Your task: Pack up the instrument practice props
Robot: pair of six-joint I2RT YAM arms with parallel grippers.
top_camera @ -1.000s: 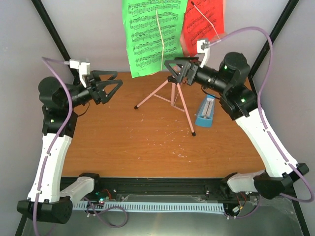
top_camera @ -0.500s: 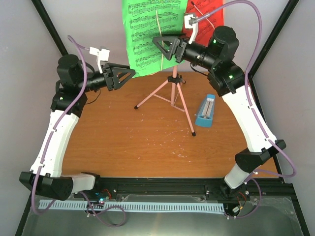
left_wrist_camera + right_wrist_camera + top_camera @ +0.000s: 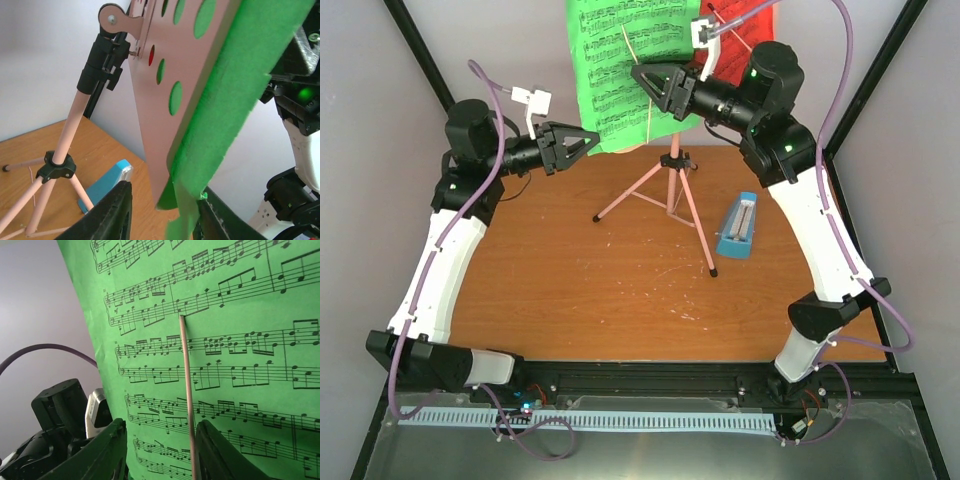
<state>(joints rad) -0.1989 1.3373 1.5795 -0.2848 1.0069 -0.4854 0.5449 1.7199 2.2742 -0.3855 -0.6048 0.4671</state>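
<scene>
The pink tripod music stand [image 3: 670, 195] stands at the back of the table, with the green page [image 3: 620, 70] on its desk and the red page [image 3: 720, 40] beside it, partly behind my right arm. The blue metronome [image 3: 740, 228] sits to the right of the tripod. My left gripper [image 3: 592, 142] is at the green page's lower left edge. In the left wrist view the gripper [image 3: 162, 215] stands open around the corner of the hole-punched desk [image 3: 170, 65] and green page [image 3: 240, 85]. My right gripper [image 3: 160, 450] is open, facing the green page [image 3: 225, 340] and its pink holding rod [image 3: 187, 400].
Wooden table [image 3: 570, 280] with black frame posts at both back corners and grey walls close behind. The tripod's legs [image 3: 705, 235] spread over the back middle. My right arm [image 3: 820, 230] arches beside the metronome. The other arm's camera body [image 3: 65, 410] is close behind the page.
The right arm has risen and both arms have closed in on the green page, left from the left, right from the front. Both pairs of jaws have narrowed.
</scene>
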